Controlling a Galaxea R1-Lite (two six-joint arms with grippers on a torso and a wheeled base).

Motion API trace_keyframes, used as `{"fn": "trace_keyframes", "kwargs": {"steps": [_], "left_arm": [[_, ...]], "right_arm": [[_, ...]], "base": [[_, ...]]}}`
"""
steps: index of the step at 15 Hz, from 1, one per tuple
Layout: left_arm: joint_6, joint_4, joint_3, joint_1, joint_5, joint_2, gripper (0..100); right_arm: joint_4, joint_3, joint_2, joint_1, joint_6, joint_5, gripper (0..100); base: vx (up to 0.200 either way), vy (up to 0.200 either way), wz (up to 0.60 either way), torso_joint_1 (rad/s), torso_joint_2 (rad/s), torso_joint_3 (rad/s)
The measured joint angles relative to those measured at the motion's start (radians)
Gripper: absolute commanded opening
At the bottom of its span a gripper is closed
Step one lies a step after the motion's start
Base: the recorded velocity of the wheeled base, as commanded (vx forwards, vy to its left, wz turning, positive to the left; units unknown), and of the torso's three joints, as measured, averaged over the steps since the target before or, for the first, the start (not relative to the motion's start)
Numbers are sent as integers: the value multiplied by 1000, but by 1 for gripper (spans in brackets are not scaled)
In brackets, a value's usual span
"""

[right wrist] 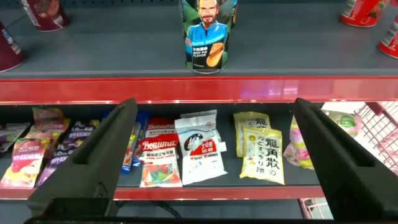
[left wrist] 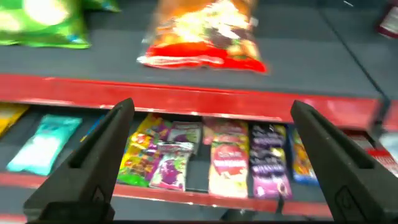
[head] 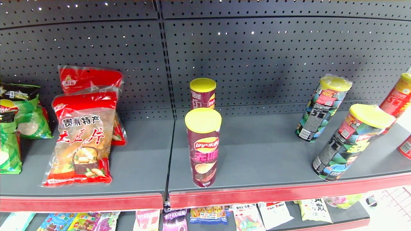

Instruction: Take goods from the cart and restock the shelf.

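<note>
goods: chip can [right wrist: 204, 37] stands on shelf [right wrist: 199, 89], just above and ahead of right claw [right wrist: 216, 102] | feel: likely light, stiff, smooth, tippy, so grab round its middle | cart [right wrist: 380, 124] near that claw, lower down, load hidden | right claw and left claw [left wrist: 212, 106] both spread apart, empty

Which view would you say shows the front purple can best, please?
The head view: the front purple can stands whole there, top to base. The right wrist view catches its lower side at the edge; the left wrist view, likely a blurred sliver.
</note>
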Motion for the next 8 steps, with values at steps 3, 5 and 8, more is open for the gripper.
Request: {"fn": "trace_keyframes", "kwargs": {"steps": [3, 5, 8], "left_arm": [[12, 1, 0, -18, -7, 0, 100], [13, 1, 0, -44, -8, 0, 100], [12, 1, 0, -139, -8, -21, 100]], "right_arm": [[1, 0, 0, 0, 2, -63, 100], [1, 0, 0, 0, -2, -67, 100], [0, 0, 0, 0, 0, -19, 100]], "base": [[0, 0, 0, 0, 0, 0], [0, 0, 0, 0, 0, 0], [0, 0, 0, 0, 0, 0]]}}
